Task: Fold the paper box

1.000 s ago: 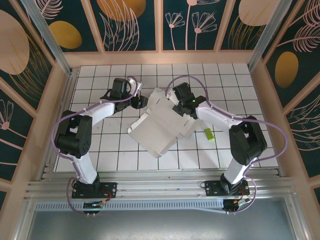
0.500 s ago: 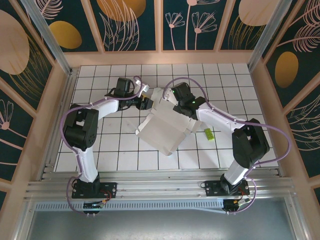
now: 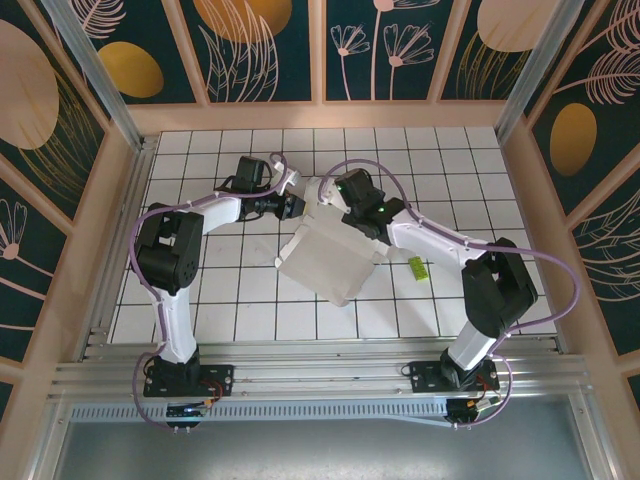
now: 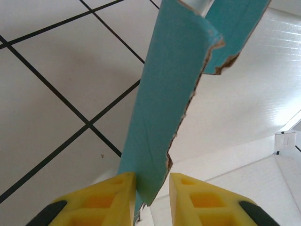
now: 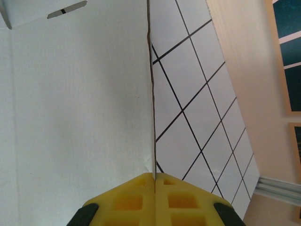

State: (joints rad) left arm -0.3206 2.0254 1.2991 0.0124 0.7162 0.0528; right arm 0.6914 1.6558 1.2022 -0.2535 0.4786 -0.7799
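Note:
The paper box (image 3: 330, 255) lies white side up in the middle of the tiled table, partly raised at its far edge. My right gripper (image 3: 345, 205) is at that far edge, and in the right wrist view it (image 5: 154, 178) is shut on a thin upright white wall of the box (image 5: 75, 117). My left gripper (image 3: 297, 205) is at the box's far-left corner. In the left wrist view its jaws (image 4: 153, 188) stand apart around a light blue flap (image 4: 174, 94). The flap rests against the left finger, with a gap to the right one.
A small yellow-green piece (image 3: 417, 267) lies on the tiles right of the box. Wooden walls (image 3: 520, 200) ring the table. The two arms' wrists nearly meet over the box's far edge.
My left gripper has moved right to the box's corner flap and its jaws have narrowed around it. The box has shifted slightly and its far edge has risen with the right gripper.

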